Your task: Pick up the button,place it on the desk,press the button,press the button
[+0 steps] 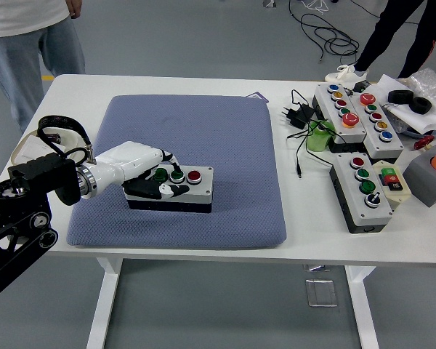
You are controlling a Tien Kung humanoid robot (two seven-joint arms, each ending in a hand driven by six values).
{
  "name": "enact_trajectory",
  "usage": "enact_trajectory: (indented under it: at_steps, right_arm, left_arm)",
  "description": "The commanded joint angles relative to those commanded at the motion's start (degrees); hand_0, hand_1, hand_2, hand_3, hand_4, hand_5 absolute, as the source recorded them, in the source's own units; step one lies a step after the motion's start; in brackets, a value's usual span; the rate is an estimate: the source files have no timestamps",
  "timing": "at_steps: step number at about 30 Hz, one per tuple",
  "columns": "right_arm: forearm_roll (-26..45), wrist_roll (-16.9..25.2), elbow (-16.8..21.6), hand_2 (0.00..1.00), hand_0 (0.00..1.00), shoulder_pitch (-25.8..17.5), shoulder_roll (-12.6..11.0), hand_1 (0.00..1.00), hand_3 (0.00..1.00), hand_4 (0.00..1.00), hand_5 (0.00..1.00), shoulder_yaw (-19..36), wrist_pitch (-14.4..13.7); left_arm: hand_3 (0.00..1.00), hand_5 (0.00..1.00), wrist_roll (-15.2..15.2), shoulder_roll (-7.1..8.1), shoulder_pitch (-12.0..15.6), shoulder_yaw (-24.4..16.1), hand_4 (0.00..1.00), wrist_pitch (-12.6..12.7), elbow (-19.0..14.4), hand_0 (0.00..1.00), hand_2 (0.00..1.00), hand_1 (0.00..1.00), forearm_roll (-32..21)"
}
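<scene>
A grey button box with a black base lies on the blue-grey pad, left of the table's middle. Its top carries two green buttons and a red button. My left hand, white with dark fingers, comes in from the left and reaches over the box's left part. The thumb lies along the front edge and the index finger reaches down onto the middle green button. The box rests flat on the pad. My right arm is out of view.
Two larger button boxes lie at the right, with a power adapter and cables, a black tape roll and a grey block. One person stands at the far left, another at the far right.
</scene>
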Motion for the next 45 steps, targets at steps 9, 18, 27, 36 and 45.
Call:
enact_trajectory:
  at_steps: [9, 18, 27, 36, 45]
  right_arm:
    - [-0.30, -0.05, 0.00, 0.631, 0.629, 0.10, 0.02, 0.555, 0.570, 0.311, 0.262, 0.19, 0.04]
    - [-0.91, -0.26, 0.00, 0.632, 0.629, -0.15, 0.20, 0.556, 0.570, 0.311, 0.263, 0.58, 0.10]
    - [-1.48, -0.27, 0.00, 0.631, 0.629, -0.21, 0.22, 0.555, 0.570, 0.311, 0.263, 0.87, 0.10]
    - [-1.65, -0.28, 0.00, 0.631, 0.629, -0.18, 0.27, 0.555, 0.571, 0.310, 0.265, 1.20, 0.04]
    - [-1.70, -0.36, 0.00, 0.631, 0.629, 0.00, 0.29, 0.555, 0.570, 0.309, 0.264, 1.09, 0.10]
  left_arm:
    - [0.759, 0.998, -0.02, -0.19, -0.37, 0.52, 0.786, 0.23, 2.07, 0.016, 0.046, 0.002, -0.12]
    - [0.758, 0.998, 0.20, -0.31, -0.13, 2.30, 0.785, -0.15, 2.08, 0.015, 0.046, 0.002, -0.85]
    - [0.760, 0.998, 0.20, 0.00, -0.70, 1.74, 0.787, 0.23, 0.90, 0.015, 0.047, 0.002, -1.03]
    - [0.767, 0.998, -0.28, -0.32, -0.62, -0.32, 0.787, 3.12, -1.54, 0.017, 0.048, 0.002, -1.94]
    - [0.766, 0.998, 0.05, -1.55, -1.76, 3.24, 0.788, 2.28, -1.68, 0.015, 0.049, 0.002, -3.43]
